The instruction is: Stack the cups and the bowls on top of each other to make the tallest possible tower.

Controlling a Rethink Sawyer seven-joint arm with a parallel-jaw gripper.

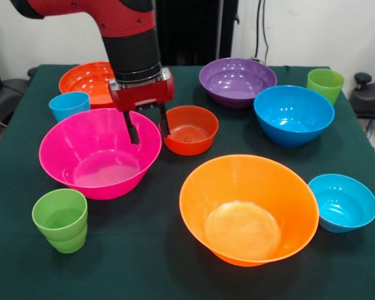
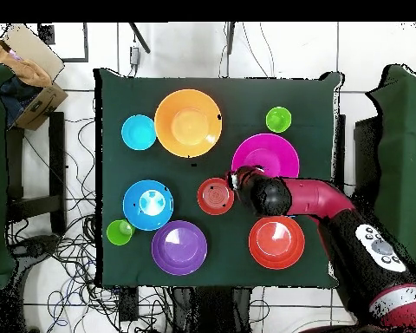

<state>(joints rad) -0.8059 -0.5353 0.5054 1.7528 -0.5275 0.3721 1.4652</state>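
My gripper (image 1: 147, 128) is open, its fingers straddling the far right rim of the large pink bowl (image 1: 94, 156), one finger inside it. In the overhead view the gripper (image 2: 240, 180) is at the pink bowl's (image 2: 276, 154) edge. The small red-orange bowl (image 1: 189, 129) sits just right of it. The large orange bowl (image 1: 249, 209), small blue bowl (image 1: 342, 202), blue bowl (image 1: 294, 114), purple bowl (image 1: 237, 81) and medium red-orange bowl (image 1: 84, 80) stand apart. A sky blue cup (image 1: 69, 105) and two lime green cups (image 1: 61, 220) (image 1: 325, 84) stand upright. Nothing is stacked.
Everything stands on a dark green table (image 1: 144, 262). In the overhead view the arm (image 2: 315, 199) reaches across the table's right side and hides the sky blue cup. Cables and boxes (image 2: 29, 78) lie on the floor around the table.
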